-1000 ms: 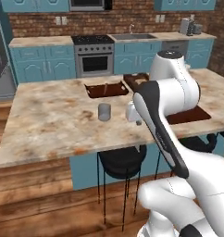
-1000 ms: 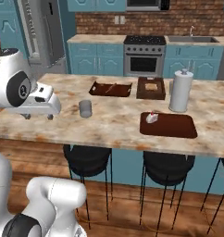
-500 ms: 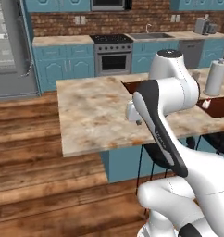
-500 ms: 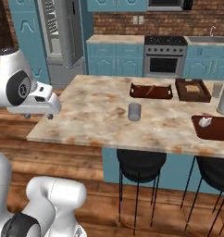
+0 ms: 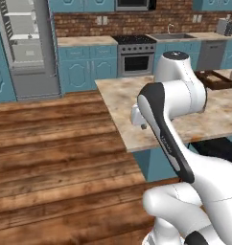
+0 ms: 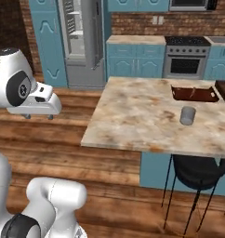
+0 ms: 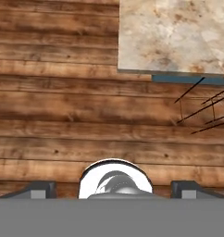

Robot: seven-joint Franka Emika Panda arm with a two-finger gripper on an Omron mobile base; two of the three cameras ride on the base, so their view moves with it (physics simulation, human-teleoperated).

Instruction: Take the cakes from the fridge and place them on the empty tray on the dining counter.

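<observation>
The gripper (image 6: 38, 115) is carried spread wide and empty over the wooden floor, ready for a cake. The fridge (image 6: 81, 44) is seen open ahead; cakes cannot be discerned on its shelves, perhaps too small.

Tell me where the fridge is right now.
The fridge stands open against the back wall at the upper left of the left base view, between teal cabinets, across the wooden floor from the dining counter.
</observation>
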